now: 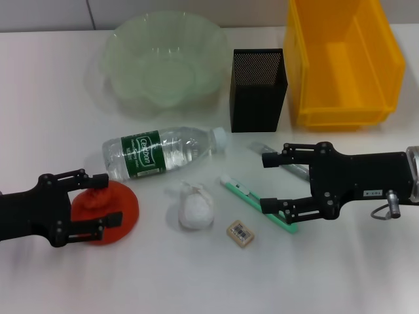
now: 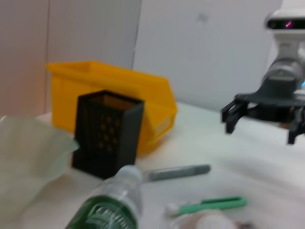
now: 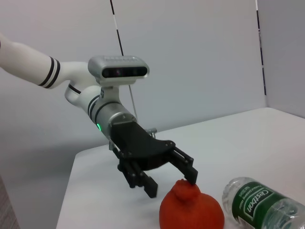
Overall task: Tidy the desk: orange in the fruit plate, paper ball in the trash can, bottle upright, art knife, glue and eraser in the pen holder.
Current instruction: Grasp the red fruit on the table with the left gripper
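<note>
My left gripper (image 1: 105,199) stands open over the orange (image 1: 126,208) at the near left; in the right wrist view one finger of the left gripper (image 3: 171,185) is at the top knob of the orange (image 3: 190,212). The bottle (image 1: 160,152) lies on its side. A paper ball (image 1: 194,208) and an eraser (image 1: 239,233) rest near the middle. My right gripper (image 1: 270,183) is open above the green art knife (image 1: 243,190) and the grey glue (image 1: 256,148). Behind stand the black mesh pen holder (image 1: 258,91), the green glass fruit plate (image 1: 163,62) and the yellow trash can (image 1: 340,62).
The left wrist view shows the pen holder (image 2: 107,133) before the trash can (image 2: 119,90), the bottle's cap end (image 2: 114,200), the glue (image 2: 178,172), the art knife (image 2: 209,205) and the right gripper (image 2: 262,121) farther off. The table is white.
</note>
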Available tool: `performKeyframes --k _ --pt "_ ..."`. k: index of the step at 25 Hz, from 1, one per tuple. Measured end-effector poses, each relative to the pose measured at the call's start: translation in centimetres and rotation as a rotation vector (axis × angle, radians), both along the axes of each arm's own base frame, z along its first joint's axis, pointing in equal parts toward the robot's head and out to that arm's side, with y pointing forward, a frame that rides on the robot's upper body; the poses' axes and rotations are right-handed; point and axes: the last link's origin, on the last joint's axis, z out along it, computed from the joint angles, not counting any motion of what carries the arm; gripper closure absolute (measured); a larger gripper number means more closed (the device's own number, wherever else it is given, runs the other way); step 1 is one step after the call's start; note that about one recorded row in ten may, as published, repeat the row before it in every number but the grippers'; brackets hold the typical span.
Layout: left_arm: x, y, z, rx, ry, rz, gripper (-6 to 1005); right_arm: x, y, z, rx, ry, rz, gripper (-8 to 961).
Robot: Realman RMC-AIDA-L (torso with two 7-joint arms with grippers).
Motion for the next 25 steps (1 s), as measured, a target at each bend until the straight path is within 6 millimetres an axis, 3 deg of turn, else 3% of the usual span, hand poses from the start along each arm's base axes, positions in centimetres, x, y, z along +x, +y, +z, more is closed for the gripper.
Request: performKeyframes --k 25 --pt "-1.3 0.2 -1.1 0.053 0.086 0.029 235 -0.3 0.4 -0.1 -0.007 -0.01 0.001 136"
